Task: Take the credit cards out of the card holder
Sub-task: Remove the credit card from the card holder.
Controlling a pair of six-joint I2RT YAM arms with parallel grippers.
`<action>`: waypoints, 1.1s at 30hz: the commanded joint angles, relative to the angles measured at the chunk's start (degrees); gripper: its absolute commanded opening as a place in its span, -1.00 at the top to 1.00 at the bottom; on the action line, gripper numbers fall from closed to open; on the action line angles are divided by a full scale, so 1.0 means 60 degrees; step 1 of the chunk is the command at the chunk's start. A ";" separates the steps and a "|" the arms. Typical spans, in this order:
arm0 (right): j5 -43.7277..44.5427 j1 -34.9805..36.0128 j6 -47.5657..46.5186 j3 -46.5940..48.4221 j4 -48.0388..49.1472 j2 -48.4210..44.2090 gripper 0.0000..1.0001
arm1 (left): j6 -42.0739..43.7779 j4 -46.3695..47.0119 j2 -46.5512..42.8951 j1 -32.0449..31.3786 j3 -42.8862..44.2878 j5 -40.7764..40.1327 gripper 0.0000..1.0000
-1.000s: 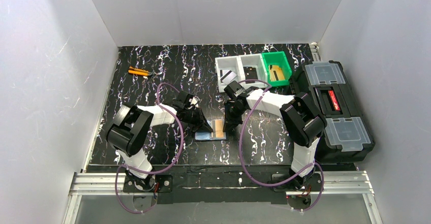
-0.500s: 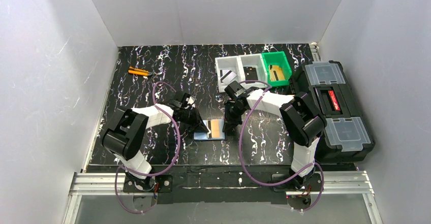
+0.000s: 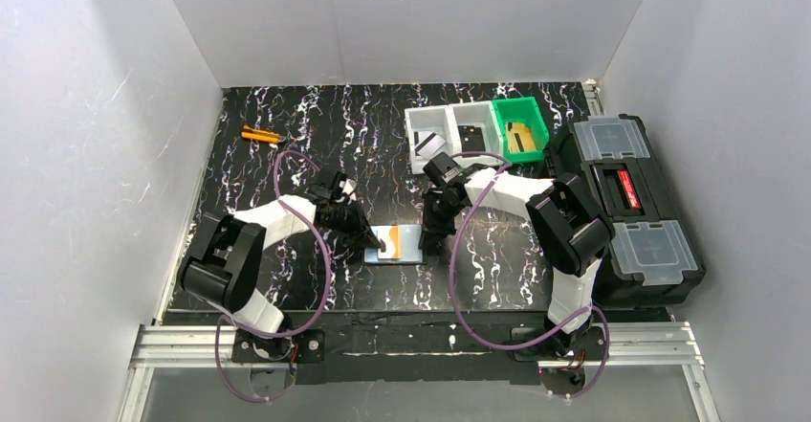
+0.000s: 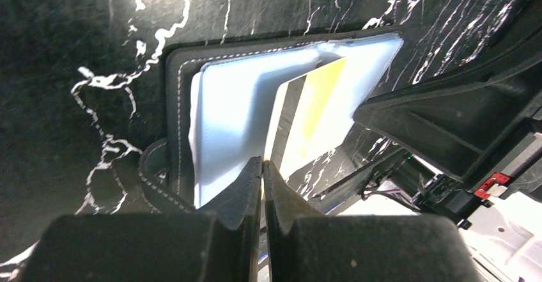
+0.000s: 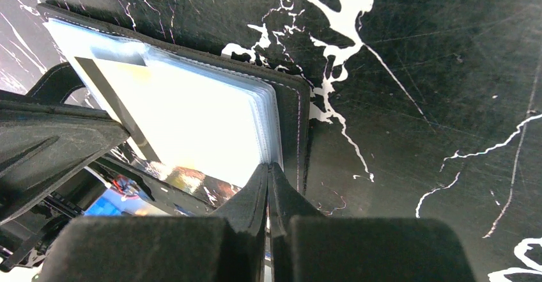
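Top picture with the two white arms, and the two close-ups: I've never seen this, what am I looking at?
Two robot arms are bolted at the near edge of a black marbled table. The wide picture comes from a camera above them; each close-up comes from a camera on one wrist. Between the arms lies an open card holder. The left gripper is shut on a credit card partly out of its sleeve. The right gripper is shut, its tips at the holder's opposite edge. Small bins and a black toolbox sit farther off.
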 commanded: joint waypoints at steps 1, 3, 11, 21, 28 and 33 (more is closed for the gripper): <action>0.0571 -0.0036 -0.0143 -0.0193 0.0001 0.0238 0.90 | 0.0458 -0.1310 -0.0604 0.0127 0.0394 -0.0590 1.00; 0.0520 -0.0036 -0.0147 -0.0125 0.0025 0.0220 0.90 | 0.0666 -0.1669 -0.0824 0.0132 0.0506 -0.0873 1.00; 0.0416 -0.0040 -0.0152 0.0578 -0.0190 -0.0168 0.63 | 0.1038 -0.1968 -0.1390 0.0197 0.0638 -0.0932 1.00; -0.0476 -0.0241 0.0187 0.1336 0.0633 -0.1422 -0.40 | 0.0622 -0.1567 -0.2079 0.0693 0.1146 0.0145 1.00; -0.2510 -0.0820 0.1647 -0.0209 0.3727 -0.2043 -0.76 | -0.0654 -0.0329 -0.2298 0.1155 0.1207 0.1611 1.00; -0.3424 -0.1107 0.3321 -0.1313 0.6645 -0.2213 -0.73 | -0.1876 0.1078 -0.2374 0.1268 0.1024 0.2380 1.00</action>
